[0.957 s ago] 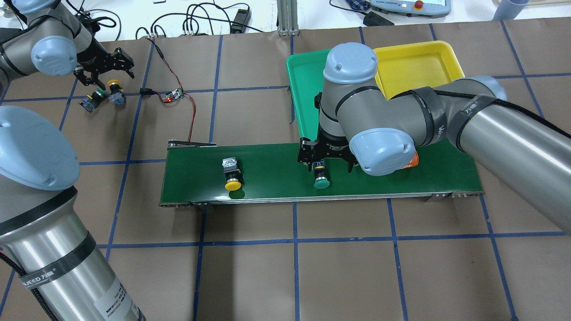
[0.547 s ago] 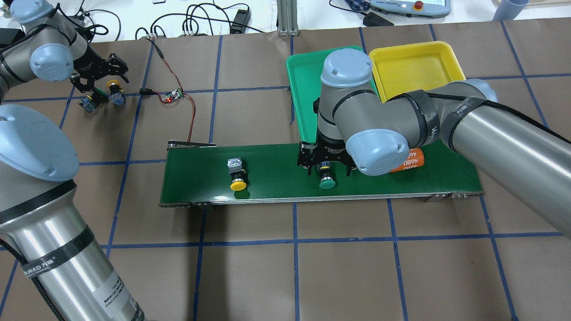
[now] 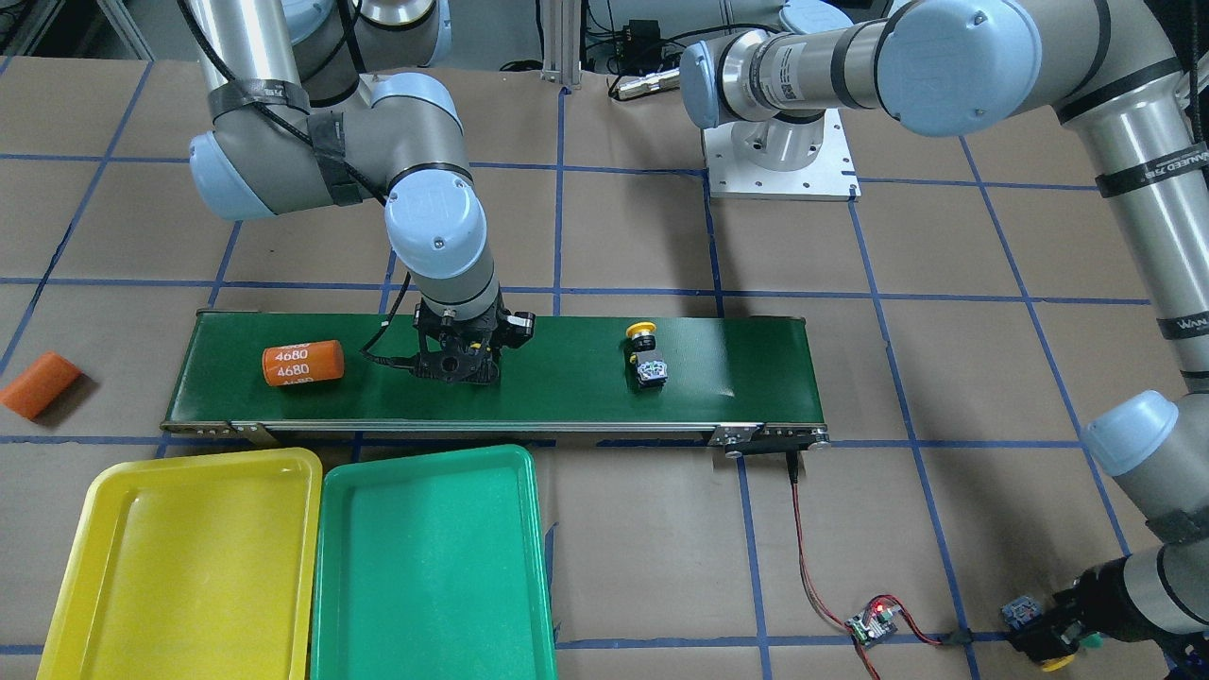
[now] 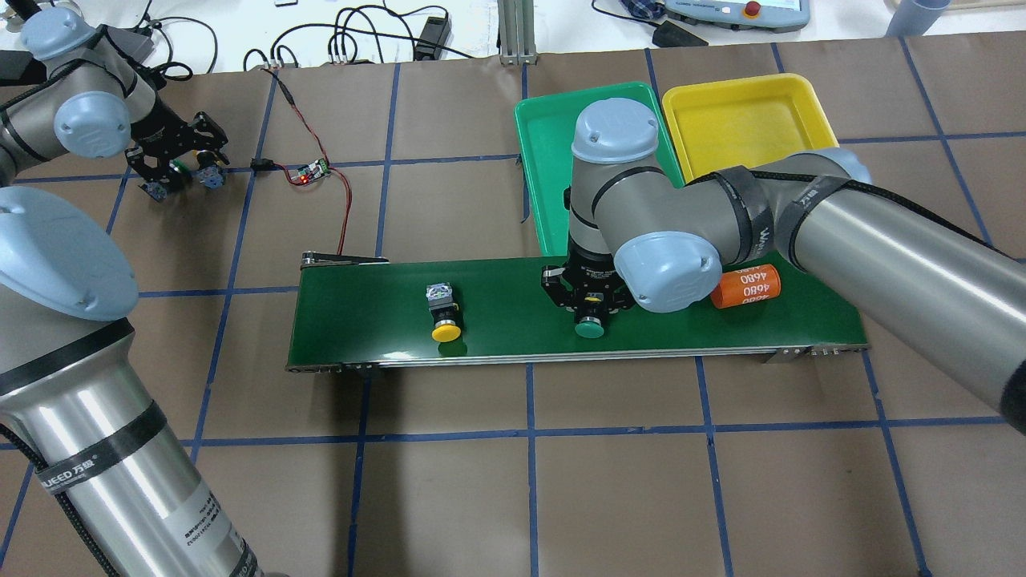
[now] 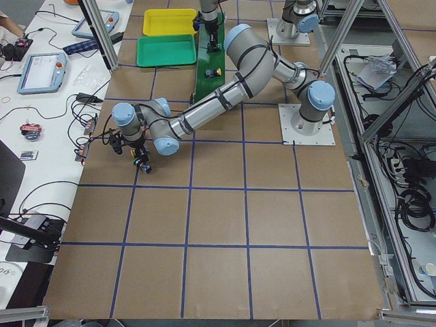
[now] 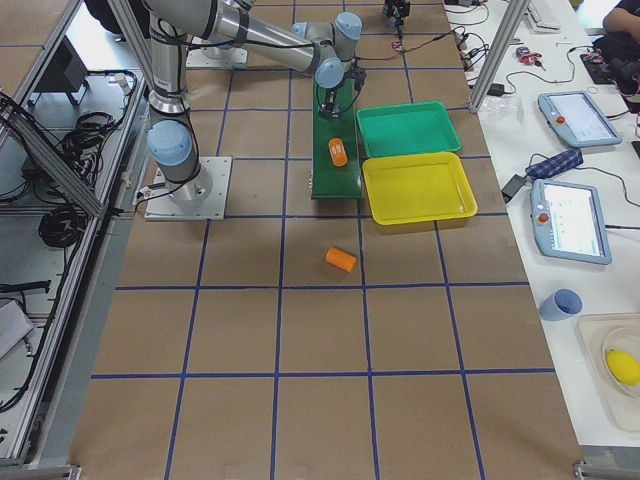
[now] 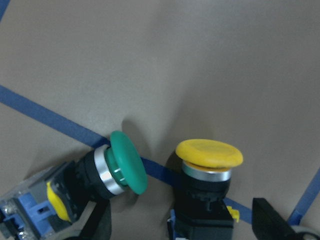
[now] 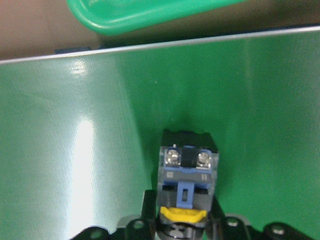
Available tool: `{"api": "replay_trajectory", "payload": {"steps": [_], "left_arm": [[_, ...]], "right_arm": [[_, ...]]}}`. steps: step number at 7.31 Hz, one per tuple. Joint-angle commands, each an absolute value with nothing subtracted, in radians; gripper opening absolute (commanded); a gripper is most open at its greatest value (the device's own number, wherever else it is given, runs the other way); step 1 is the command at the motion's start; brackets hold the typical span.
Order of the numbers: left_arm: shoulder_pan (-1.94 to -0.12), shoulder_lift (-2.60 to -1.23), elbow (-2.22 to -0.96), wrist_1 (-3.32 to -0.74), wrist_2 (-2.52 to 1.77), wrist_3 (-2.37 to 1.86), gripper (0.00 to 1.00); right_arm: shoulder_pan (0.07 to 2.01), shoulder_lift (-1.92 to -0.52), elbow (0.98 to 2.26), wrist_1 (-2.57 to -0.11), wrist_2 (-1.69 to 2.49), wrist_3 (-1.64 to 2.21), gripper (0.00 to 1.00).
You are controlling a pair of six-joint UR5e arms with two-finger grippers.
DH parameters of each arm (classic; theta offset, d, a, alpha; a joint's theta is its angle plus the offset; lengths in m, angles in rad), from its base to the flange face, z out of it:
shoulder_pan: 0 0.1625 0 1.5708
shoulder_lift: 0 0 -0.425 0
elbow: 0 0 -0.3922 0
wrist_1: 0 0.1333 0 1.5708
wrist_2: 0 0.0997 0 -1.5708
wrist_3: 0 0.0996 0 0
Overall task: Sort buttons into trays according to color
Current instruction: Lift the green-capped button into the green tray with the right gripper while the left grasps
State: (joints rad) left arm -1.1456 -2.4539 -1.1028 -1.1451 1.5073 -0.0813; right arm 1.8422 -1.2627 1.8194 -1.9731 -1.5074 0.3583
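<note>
One green button [image 4: 591,328] between right pincer's closing jaws | left pincer [image 4: 179,165] apart above two table buttons [image 7: 127,162]

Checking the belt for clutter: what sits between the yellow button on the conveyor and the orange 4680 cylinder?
In the overhead view, only the right gripper, closing on the green button; the rest of that stretch of conveyor belt is bare.

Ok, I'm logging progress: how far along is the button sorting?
Nothing is sorted yet: the yellow tray and green tray hold no buttons. At hand: the right claw is closing on a green button on the conveyor belt; the left claw hangs open over a second green button and a yellow button on the table. Left: all four, including the other yellow button lying on the belt.
</note>
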Motion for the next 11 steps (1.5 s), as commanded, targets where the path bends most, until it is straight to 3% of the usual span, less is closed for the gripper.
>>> {"api": "replay_trajectory", "payload": {"steps": [1, 2, 4, 6, 9, 11], "left_arm": [[-1.149, -2.457, -1.104, -1.152, 1.506, -0.081, 0.33], [-1.15, -2.454, -1.101, -1.178, 1.506, -0.08, 0.17], [-1.164, -2.389, -1.115, -1.312, 1.5, -0.069, 0.04], [-1.262, -2.218, -1.208, -1.441, 1.506, -0.048, 0.02], [-1.353, -1.9, -1.574, -1.43, 1.499, 0.014, 0.01], [-1.479, -1.786, -1.676, -1.405, 1.508, 0.005, 0.01]], "right_arm": [[1.83, -1.294, 1.793, -1.976, -1.557, 0.354, 0.0], [1.827, -1.296, 1.763, -2.02, -1.587, 0.348, 0.0], [1.821, -1.284, 1.709, -2.094, -1.592, 0.307, 0.0], [1.757, -1.226, 1.701, -2.233, -1.586, 0.233, 0.0], [1.735, -1.077, 1.684, -2.429, -1.591, 0.195, 0.0], [1.7, -1.058, 1.683, -2.442, -1.594, 0.183, 0.0]]}}
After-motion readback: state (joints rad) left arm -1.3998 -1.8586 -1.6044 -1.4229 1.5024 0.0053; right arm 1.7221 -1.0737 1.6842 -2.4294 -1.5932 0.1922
